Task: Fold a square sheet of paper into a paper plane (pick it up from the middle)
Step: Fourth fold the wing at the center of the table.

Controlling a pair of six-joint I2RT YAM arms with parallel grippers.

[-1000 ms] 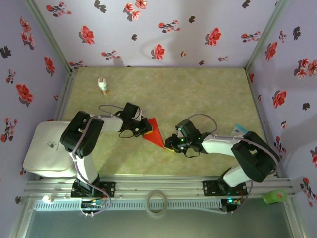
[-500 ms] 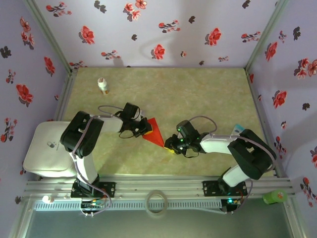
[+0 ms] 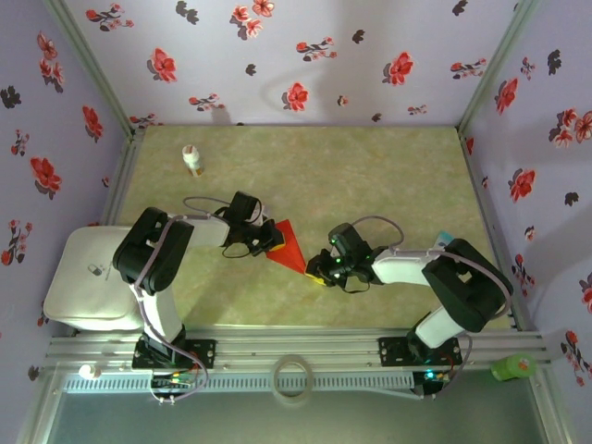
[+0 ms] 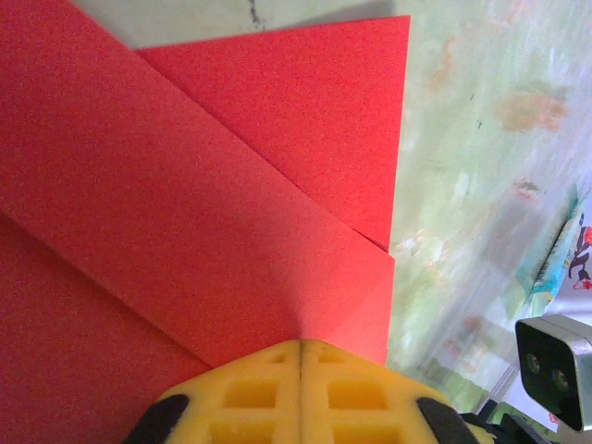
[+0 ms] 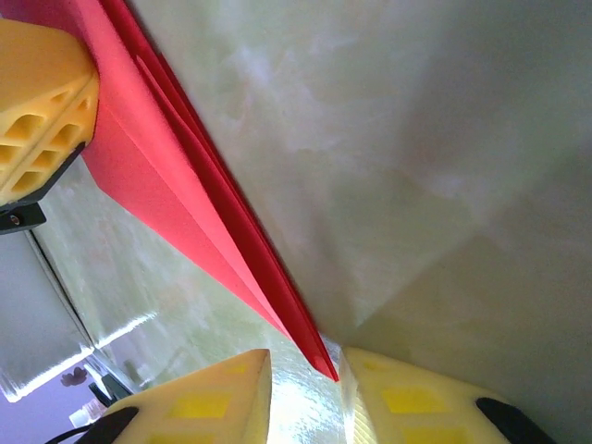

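While in left jaws, creased red paper (image 4: 231, 185).

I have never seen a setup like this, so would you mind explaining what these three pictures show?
Two robot arms are bolted at the near edge of a table. One picture looks down from above. The other two come from a camera on each wrist, so you see the yellow fingers up close. On the table are a folded red paper, a small white bottle at the far left and a teal card on the right. The left gripper is shut on the paper's edge. The right gripper is open, its fingers either side of the paper's pointed tip, not clamping it.
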